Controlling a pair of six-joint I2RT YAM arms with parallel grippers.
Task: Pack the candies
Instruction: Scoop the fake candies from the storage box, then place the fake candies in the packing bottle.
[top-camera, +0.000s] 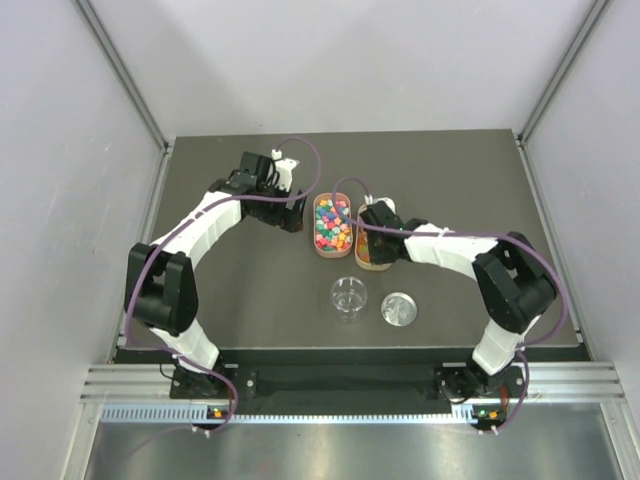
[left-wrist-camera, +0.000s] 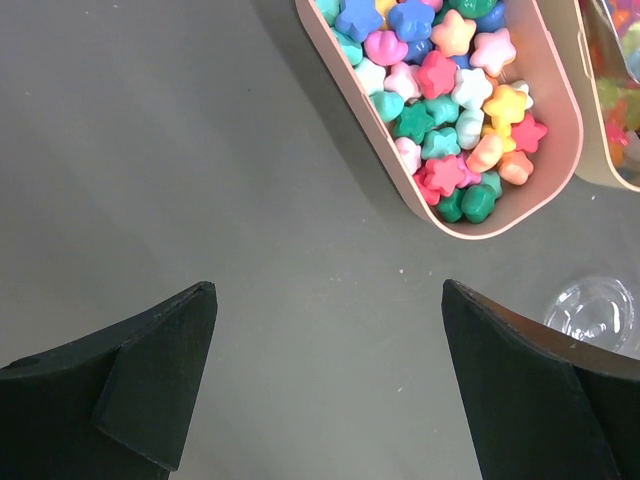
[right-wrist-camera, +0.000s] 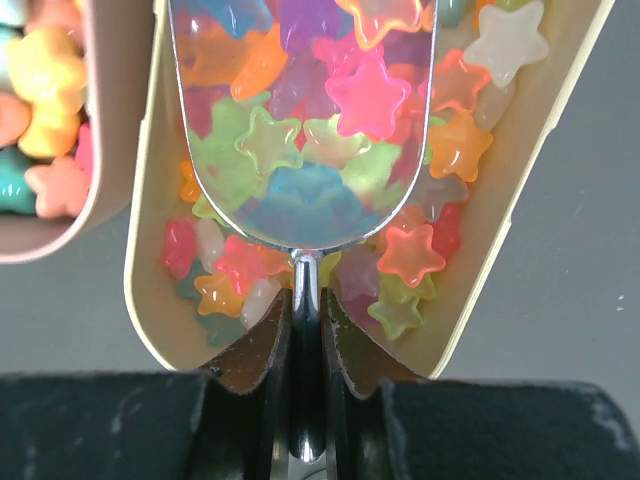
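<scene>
**Scoop loaded in right tray: spill risk ahead**

We note the right gripper (right-wrist-camera: 308, 330) pinched tight on the thin handle of the shiny metal scoop (right-wrist-camera: 300, 130). Its bowl lies in the cream oblong tray (right-wrist-camera: 143, 200) among translucent, bright star-shaped candies (right-wrist-camera: 405, 255), with several inside the bowl. The left gripper (left-wrist-camera: 328, 300) hangs fully spread, holding nothing, beside the pink oblong tray (left-wrist-camera: 345, 85). Risks, as we judge them: the loaded bowl sheds candies if tilted; the slim handle twists between the jaws; the small clear round jar (top-camera: 349, 297) gets missed or knocked.
</scene>
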